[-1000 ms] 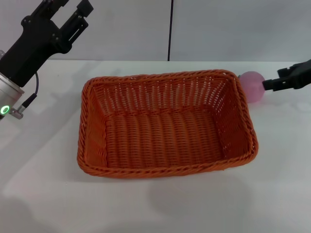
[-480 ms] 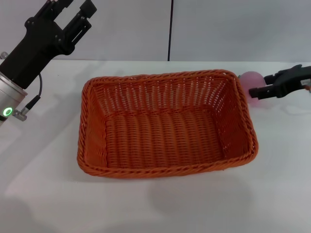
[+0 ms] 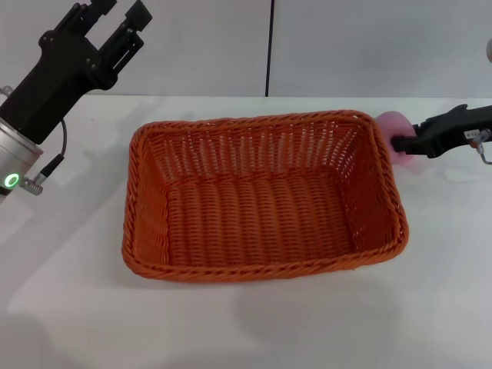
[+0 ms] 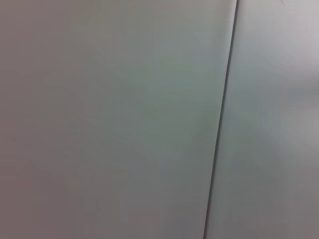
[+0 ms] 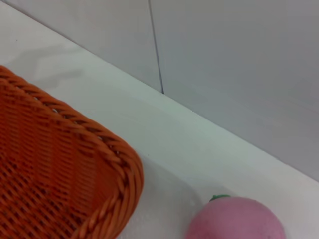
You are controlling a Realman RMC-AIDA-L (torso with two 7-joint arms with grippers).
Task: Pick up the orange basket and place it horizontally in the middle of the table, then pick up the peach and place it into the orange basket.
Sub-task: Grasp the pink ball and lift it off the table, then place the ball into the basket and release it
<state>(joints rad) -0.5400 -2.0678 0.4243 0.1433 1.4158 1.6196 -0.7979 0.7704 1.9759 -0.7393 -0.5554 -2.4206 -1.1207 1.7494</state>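
The orange basket (image 3: 261, 270) lies lengthwise across the middle of the white table (image 3: 69, 307), open side up and with nothing in it; one of its corners (image 5: 75, 164) fills the left side of the right wrist view. The pale pink peach (image 3: 387, 125) sits on the table just outside the basket's far right corner, partly covered by my right gripper (image 3: 400, 143), which reaches in from the right edge at peach height. In the right wrist view the peach (image 5: 234, 219) is close, its small green stem up. My left gripper (image 3: 115, 9) is raised at the far left, open and holding nothing.
A grey wall with a dark vertical seam (image 3: 269, 46) stands behind the table; the left wrist view shows only that wall (image 4: 99, 119). Bare tabletop lies in front of the basket and to its left.
My right gripper has moved left and closer to the peach, now covering more of it. The left arm has barely shifted. The basket has not moved.
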